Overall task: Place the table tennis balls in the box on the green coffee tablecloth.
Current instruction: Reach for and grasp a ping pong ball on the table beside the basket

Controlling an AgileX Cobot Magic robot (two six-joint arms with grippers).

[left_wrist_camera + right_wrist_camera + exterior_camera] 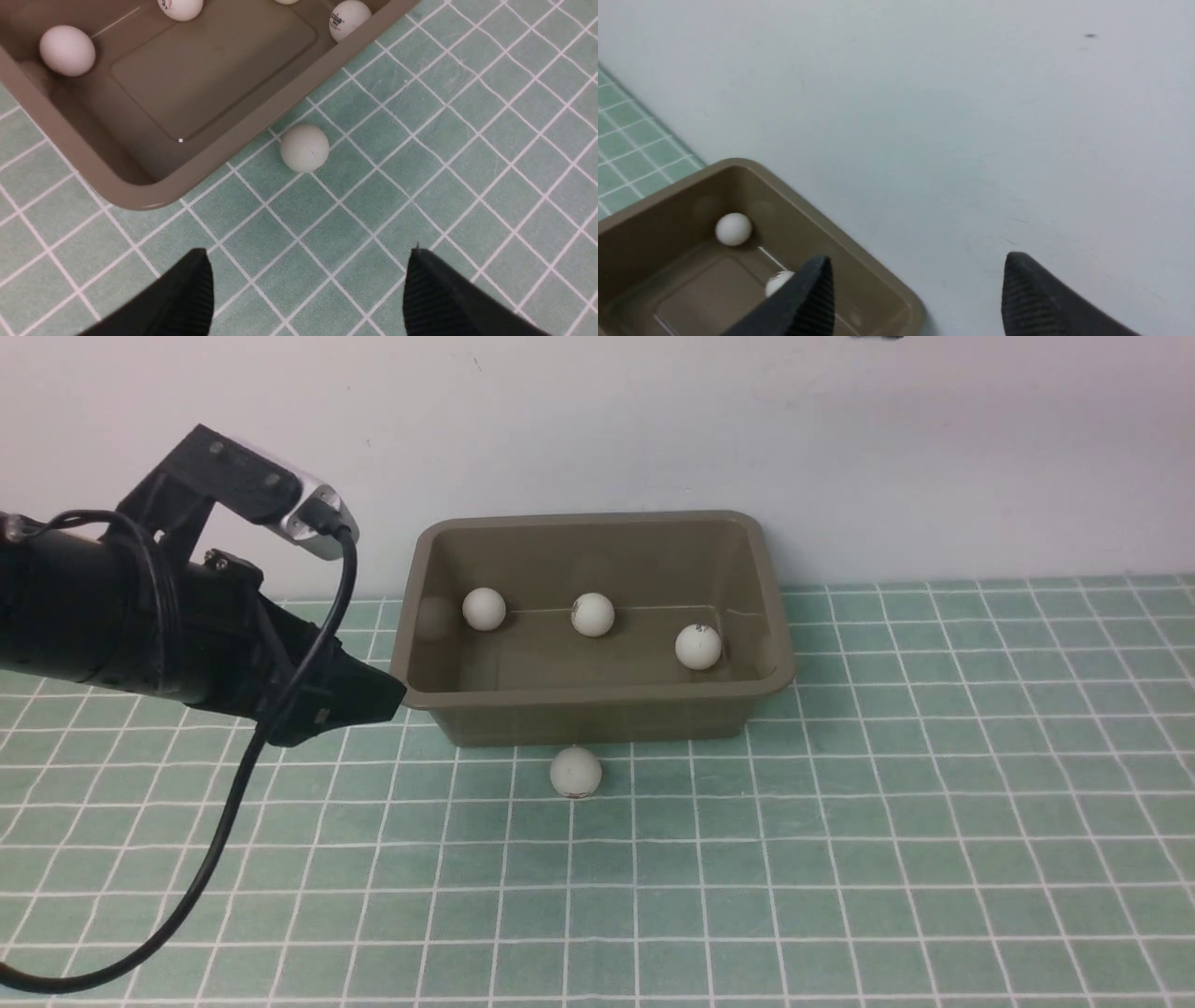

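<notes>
Olive-brown box [597, 714]: on green coffee tablecloth [887, 821], by the back wall [840, 448]; four table tennis balls [593, 614] inside.
Loose ball [575, 772]: on the cloth, just beside the box's near side; not yet put in.
Left tool [308, 254]: jaws wide, empty, short of the loose ball.
Right tool [917, 259]: jaws apart, empty, high above the table, facing the wall.
Views: front view lacks the right tool; left wrist view shows print on two boxed balls [348, 18].
</notes>
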